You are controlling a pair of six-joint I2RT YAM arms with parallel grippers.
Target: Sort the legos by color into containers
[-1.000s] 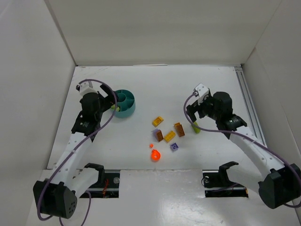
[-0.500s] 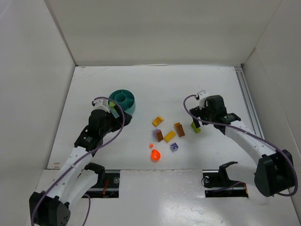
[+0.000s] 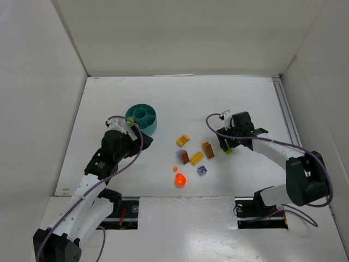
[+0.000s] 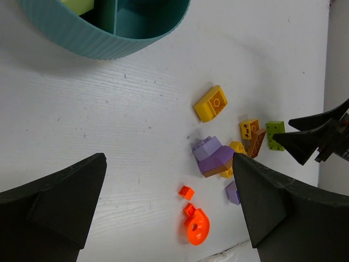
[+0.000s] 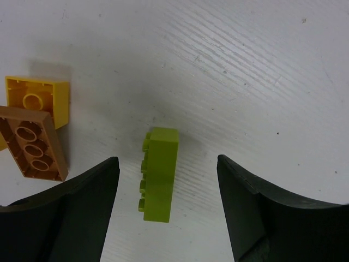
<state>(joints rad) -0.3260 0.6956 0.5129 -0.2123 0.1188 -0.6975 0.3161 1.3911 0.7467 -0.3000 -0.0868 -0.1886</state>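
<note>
Lime green lego [image 5: 160,174] lies on the tabletop [image 5: 245,65] right between the right gripper's [image 5: 166,160] fingers. Its jaws are apart, with gaps either side and no contact. A brown lego [image 5: 34,144] and a yellow lego [image 5: 41,98] sit just outside one finger. The left gripper [image 4: 168,158] is spread wide and empty, with the teal dish [image 4: 109,46] just ahead.

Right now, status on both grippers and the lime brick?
Left gripper open, empty, near teal dish. Right gripper open, straddling lime brick, not touching. Beside it: brown brick, yellow brick, both clear.
</note>
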